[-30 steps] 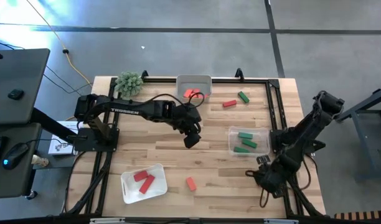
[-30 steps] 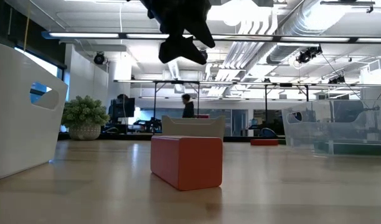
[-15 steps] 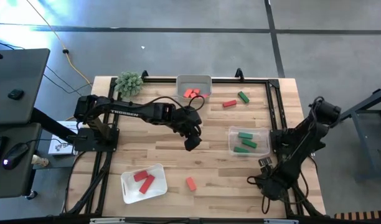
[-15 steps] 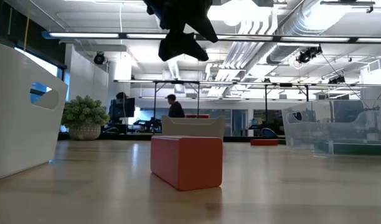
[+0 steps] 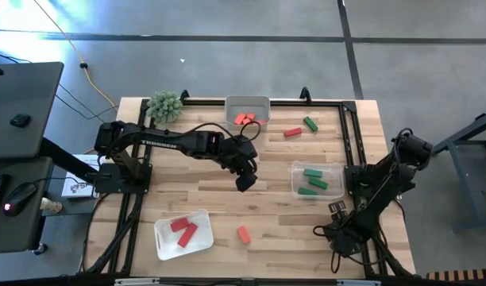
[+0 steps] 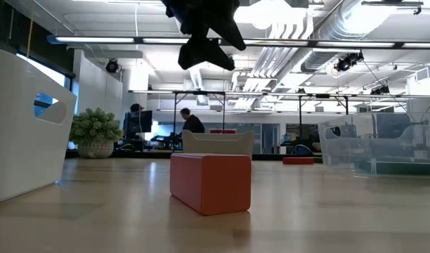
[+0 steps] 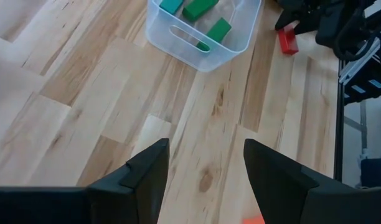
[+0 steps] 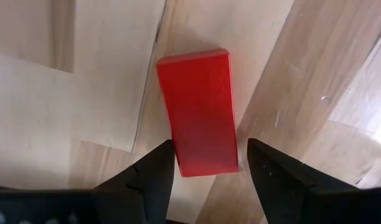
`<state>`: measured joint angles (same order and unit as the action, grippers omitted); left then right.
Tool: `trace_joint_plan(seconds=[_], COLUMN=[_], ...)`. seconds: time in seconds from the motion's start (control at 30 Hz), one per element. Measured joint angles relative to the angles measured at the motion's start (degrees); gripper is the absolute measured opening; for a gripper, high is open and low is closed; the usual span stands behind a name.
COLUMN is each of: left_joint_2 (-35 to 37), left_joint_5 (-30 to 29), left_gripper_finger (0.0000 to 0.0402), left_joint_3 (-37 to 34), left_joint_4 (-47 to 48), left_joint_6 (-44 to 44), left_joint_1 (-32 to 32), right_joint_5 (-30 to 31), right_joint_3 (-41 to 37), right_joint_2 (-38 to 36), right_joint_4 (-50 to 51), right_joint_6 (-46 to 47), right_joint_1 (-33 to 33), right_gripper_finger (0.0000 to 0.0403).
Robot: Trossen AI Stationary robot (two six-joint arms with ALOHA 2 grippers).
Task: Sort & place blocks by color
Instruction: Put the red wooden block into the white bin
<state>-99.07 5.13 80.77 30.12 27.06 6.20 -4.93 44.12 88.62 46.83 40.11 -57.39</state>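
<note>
Sorting is judged well advanced but incomplete: three green blocks (image 5: 313, 182) lie in the clear tray (image 5: 295, 171), two red blocks (image 5: 183, 229) in the white tray (image 5: 163, 243) and orange-coral blocks (image 5: 243, 119) in the far tray (image 5: 247, 102). Still loose on the bench (image 5: 275, 199) are a red block (image 5: 292, 133) beside a green block (image 5: 310, 123) at the far side, an orange-coral block (image 5: 243, 234) near the front, and a red block (image 8: 198, 112) at the right edge. The left tool (image 5: 244, 179) hangs open and empty over mid-bench; the right tool (image 8: 206, 163) stands open astride that last block, not yet closed on it.
</note>
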Motion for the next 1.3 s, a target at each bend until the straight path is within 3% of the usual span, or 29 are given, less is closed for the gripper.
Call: trace_joint_plan(seconds=[0.23, 0.43, 0.7, 0.93, 1.3], left_joint_2=[0.0, 0.0, -0.02, -0.02, -0.02], left_joint_5=[0.0, 0.99, 13.07, 18.13, 27.04], left_gripper_finger=[0.0195, 0.0195, 0.0195, 0.0195, 0.0195], left_joint_3=[0.0, 0.0, 0.0, -0.02, -0.02], left_joint_4=[0.05, 0.06, 0.05, -0.5, -0.45], left_joint_6=[1.46, 3.83, 4.64, 5.88, 5.74], left_joint_1=[0.0, 1.11, 6.72, 12.86, 21.68], right_joint_5=[-0.65, -0.68, -2.21, -0.88, 7.77], right_joint_3=[0.15, 0.2, 1.24, 5.94, 14.34], right_joint_2=[1.97, 1.92, 2.16, 2.21, 2.16], right_joint_4=[-1.0, -1.08, -0.27, 1.61, 4.5], right_joint_6=[0.24, 0.99, 7.91, 9.82, 9.88], right_joint_1=[0.04, 0.24, 3.34, 7.98, 21.05], right_gripper_finger=[0.0178, 0.0105, 0.0105, 0.0105, 0.0105])
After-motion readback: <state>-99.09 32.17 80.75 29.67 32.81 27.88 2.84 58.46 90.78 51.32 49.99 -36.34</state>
